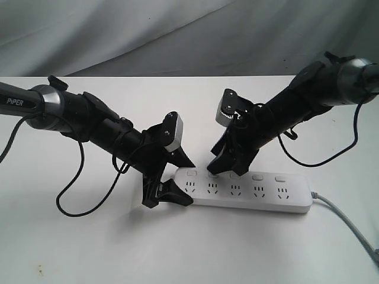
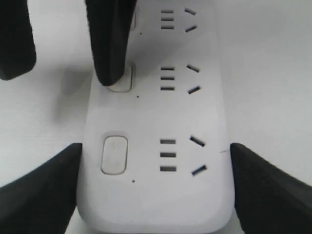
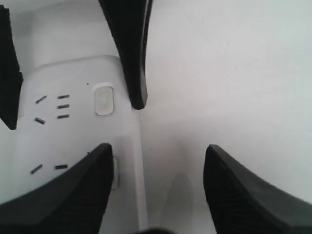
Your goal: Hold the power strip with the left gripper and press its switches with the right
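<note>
The white power strip (image 1: 260, 198) lies flat on the table, its grey cord (image 1: 349, 228) running off to the right. My left gripper (image 1: 176, 177) straddles the strip's left end, and in the left wrist view its jaws (image 2: 156, 148) press both long sides. My right gripper (image 1: 225, 168) hangs open over the button row. One of its fingers (image 2: 111, 44) rests on the second switch (image 2: 122, 80); the other stands off the strip's far edge. The first switch (image 2: 115, 154) is uncovered. In the right wrist view the right gripper (image 3: 158, 148) has one finger over that second switch (image 3: 115, 173).
The white table (image 1: 89, 248) carries only the strip. A black cable (image 1: 71, 201) loops under the left arm and another (image 1: 320, 160) hangs from the right arm. A grey cloth backdrop (image 1: 177, 35) stands behind the table's far edge.
</note>
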Controlling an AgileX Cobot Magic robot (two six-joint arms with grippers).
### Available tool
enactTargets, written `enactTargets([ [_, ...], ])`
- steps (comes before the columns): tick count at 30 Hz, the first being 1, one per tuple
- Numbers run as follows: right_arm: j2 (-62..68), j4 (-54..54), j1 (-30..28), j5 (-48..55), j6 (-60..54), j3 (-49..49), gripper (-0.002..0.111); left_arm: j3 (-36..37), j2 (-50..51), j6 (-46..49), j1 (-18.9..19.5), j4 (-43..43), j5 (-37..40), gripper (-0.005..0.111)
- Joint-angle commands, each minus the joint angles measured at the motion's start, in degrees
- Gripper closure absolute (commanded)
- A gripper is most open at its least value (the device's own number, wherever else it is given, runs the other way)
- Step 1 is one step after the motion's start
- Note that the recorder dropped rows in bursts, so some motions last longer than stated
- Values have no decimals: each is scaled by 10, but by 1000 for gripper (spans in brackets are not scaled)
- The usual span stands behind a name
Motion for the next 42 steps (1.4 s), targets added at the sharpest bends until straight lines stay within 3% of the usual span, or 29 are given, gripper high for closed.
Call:
enactTargets([
  [1, 12, -20, -3, -7, 4, 1, 56, -5, 1, 3, -2, -2, 4, 107],
  [7, 23, -88, -1, -41, 48, 1, 56, -5, 1, 3, -2, -2, 4, 107],
  [28, 32, -75, 16, -33, 55, 1, 56, -5, 1, 3, -2, -2, 4, 107],
  [42, -69, 4, -73, 63, -26, 1, 56, -5, 1, 3, -2, -2, 4, 107],
])
